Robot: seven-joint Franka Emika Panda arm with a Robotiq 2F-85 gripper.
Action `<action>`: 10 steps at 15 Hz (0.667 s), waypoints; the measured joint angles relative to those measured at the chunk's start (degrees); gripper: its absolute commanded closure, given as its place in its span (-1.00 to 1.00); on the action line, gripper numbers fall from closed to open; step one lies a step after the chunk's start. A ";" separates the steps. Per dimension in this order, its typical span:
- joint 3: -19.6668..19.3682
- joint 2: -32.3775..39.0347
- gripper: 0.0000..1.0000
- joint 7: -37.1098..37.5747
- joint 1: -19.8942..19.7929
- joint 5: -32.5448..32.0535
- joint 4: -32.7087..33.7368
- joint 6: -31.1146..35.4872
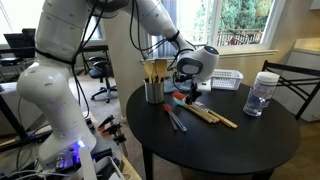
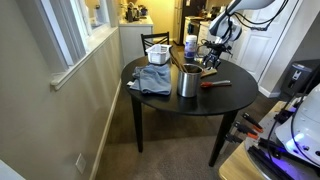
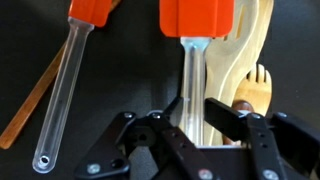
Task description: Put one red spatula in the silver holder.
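Observation:
In the wrist view two red spatulas with clear handles appear side by side against the black table. My gripper has its fingers against both sides of the right red spatula's handle, a little above the table. The other red spatula lies free to the left. In both exterior views the gripper is down over the utensil pile. The silver holder stands upright close beside it, with wooden utensils sticking out of it.
Light-wood utensils lie right beside the gripped handle, and a brown handle lies at the left. A clear jar, a white slatted basket and a blue cloth sit on the round black table.

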 measured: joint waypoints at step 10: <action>1.09 -1.71 0.85 -5.55 -0.12 17.59 -0.72 -3.98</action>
